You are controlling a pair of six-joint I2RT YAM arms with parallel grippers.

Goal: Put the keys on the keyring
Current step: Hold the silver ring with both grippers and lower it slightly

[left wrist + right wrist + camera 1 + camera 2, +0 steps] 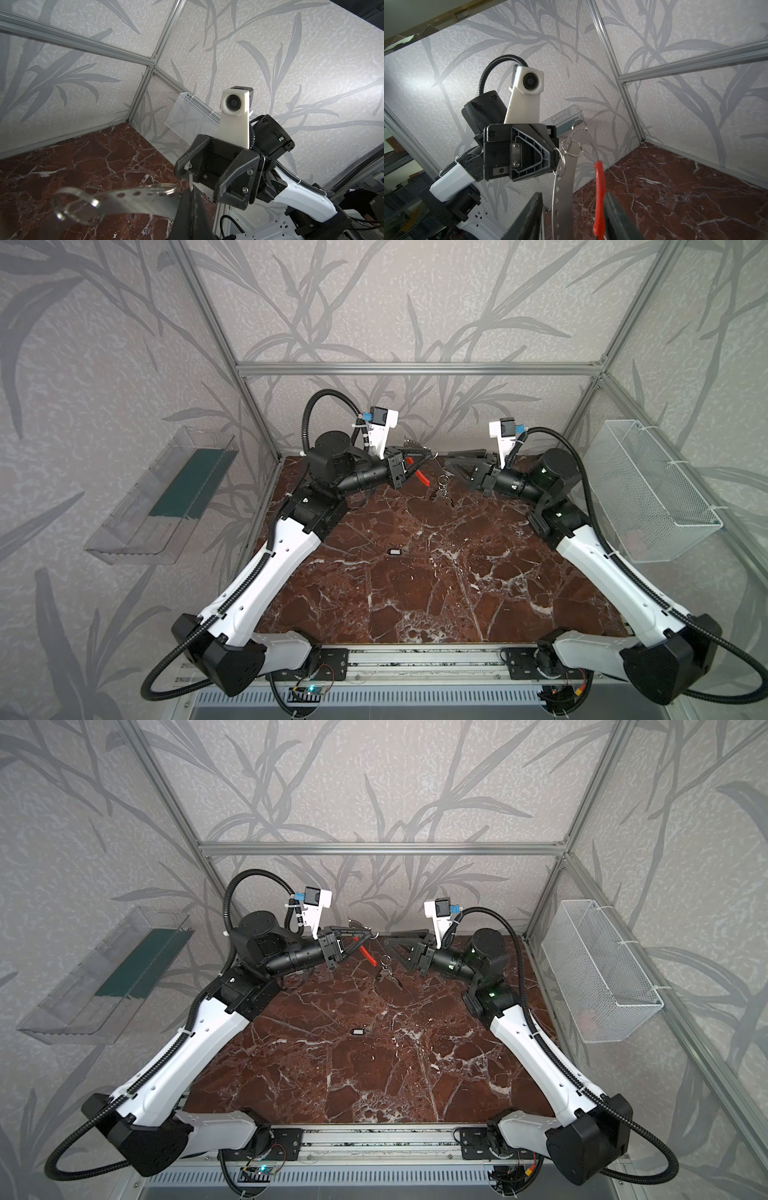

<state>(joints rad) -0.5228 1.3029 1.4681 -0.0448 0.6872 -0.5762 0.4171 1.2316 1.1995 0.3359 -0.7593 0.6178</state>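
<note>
My left gripper (pixel 432 455) (pixel 192 194) is shut on the keyring (pixel 135 199), a grey perforated band with a red arc (pixel 420 477) (pixel 599 197). It holds the keyring above the far middle of the table. Small split rings (pixel 572 148) hang on the band. My right gripper (pixel 448 464) (pixel 572 194) faces it and is open, with nothing between its fingers. A bunch of silvery keys (pixel 440 497) (pixel 386 975) shows just below the two tips; I cannot tell whether it hangs or lies. One black-tagged key (pixel 392 551) (pixel 357 1031) lies on the table's middle.
The table (pixel 415 605) is red-brown marble, closed in by papered walls with metal frame bars. A white wire basket (pixel 648 489) hangs on the right wall. A clear plastic tray (pixel 166 497) hangs on the left wall.
</note>
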